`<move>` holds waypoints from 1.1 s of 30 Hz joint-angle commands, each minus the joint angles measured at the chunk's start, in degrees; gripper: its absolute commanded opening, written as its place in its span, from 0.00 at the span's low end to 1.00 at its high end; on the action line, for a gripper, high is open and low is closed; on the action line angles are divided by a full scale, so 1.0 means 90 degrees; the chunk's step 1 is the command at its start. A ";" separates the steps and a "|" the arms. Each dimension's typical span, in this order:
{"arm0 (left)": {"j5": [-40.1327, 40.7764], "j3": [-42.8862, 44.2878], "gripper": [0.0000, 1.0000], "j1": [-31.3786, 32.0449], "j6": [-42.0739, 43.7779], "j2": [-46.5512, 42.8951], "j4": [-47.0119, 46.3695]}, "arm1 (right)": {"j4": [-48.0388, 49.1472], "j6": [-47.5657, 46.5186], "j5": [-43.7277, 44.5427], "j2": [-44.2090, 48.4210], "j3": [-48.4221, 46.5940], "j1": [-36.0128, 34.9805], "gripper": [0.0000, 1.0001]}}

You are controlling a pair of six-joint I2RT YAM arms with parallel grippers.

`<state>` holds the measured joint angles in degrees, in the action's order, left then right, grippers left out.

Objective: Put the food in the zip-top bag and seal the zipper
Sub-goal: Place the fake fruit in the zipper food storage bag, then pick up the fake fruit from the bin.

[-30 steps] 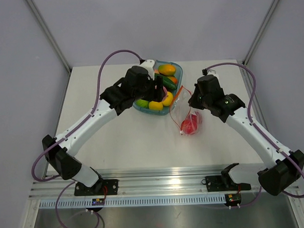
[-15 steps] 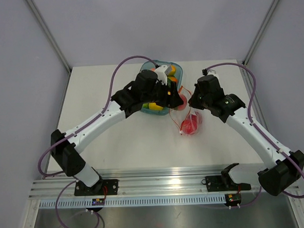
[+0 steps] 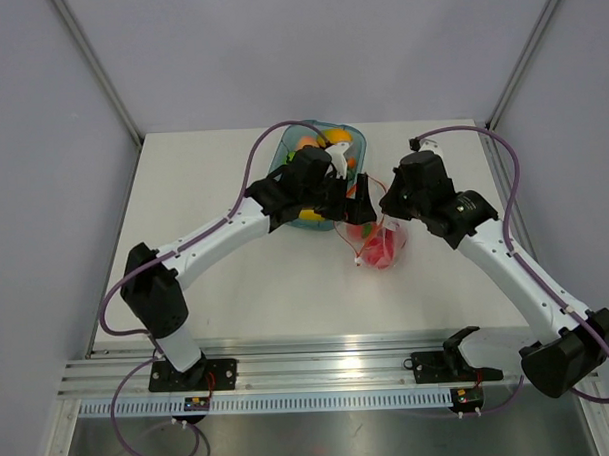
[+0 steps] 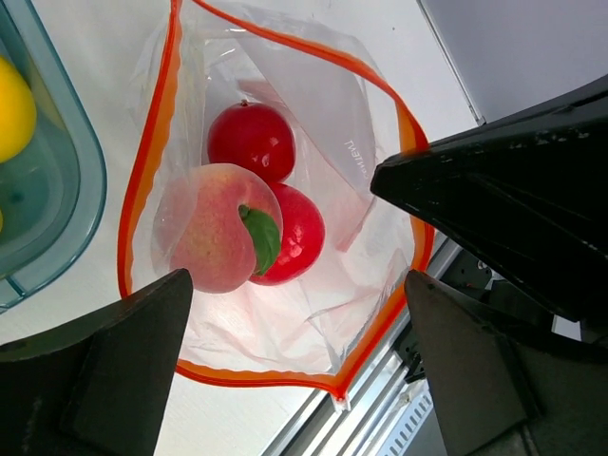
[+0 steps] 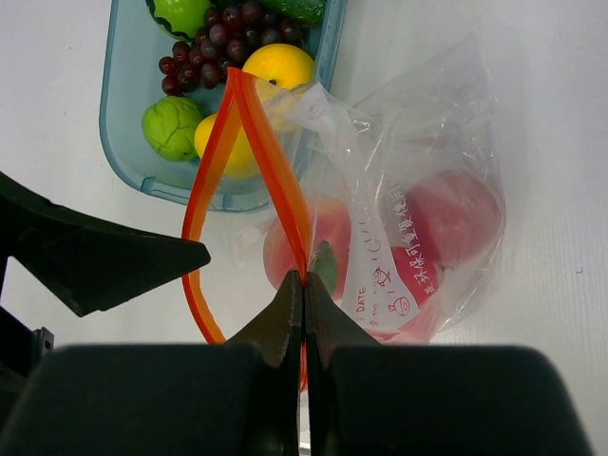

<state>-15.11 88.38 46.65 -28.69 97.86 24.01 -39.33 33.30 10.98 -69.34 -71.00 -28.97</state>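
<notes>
Peach (image 4: 209, 242) inside the zip-top bag (image 4: 323, 123) directly beneath the wide left tool (image 4: 296, 285); right tool (image 5: 304, 280) tight on the zipper (image 5: 271, 171).

left arm (image 3: 213, 236): white links, black joints | right arm (image 3: 508, 266): same scheme | cables (image 3: 250, 168): purple, looping (one per arm) | left claw fingers (image 4: 104, 380): matte black wedges | bases (image 3: 195, 377): black brackets bolted to silver rail (image 3: 329, 362)

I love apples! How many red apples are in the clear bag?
2. Both lie inside the bag, side by side: one apple in full view, the other apple partly behind the peach. More could hide under the peach.
</notes>
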 commanded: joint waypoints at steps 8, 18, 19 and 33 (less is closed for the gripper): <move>0.0684 -0.0462 0.76 -0.0563 0.0337 -0.1556 -0.0070 | 0.0034 0.0011 0.0118 0.0166 -0.0011 0.0026 0.00; 0.2019 -0.0856 0.74 -0.1707 0.0433 -0.0984 0.0738 | -0.0025 -0.0057 0.0049 0.0136 -0.0031 0.0026 0.00; 0.2185 -0.0807 0.74 -0.1717 0.0472 -0.0807 0.0798 | -0.0024 -0.0048 0.0049 0.0156 -0.0021 0.0026 0.00; 0.2940 0.0522 0.71 -0.1707 0.1068 0.1187 0.1063 | -0.0102 -0.0096 0.0166 0.0253 -0.0011 0.0026 0.00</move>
<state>11.00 89.08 31.18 -20.80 108.92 35.33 -40.47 33.23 11.11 -68.40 -70.96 -28.97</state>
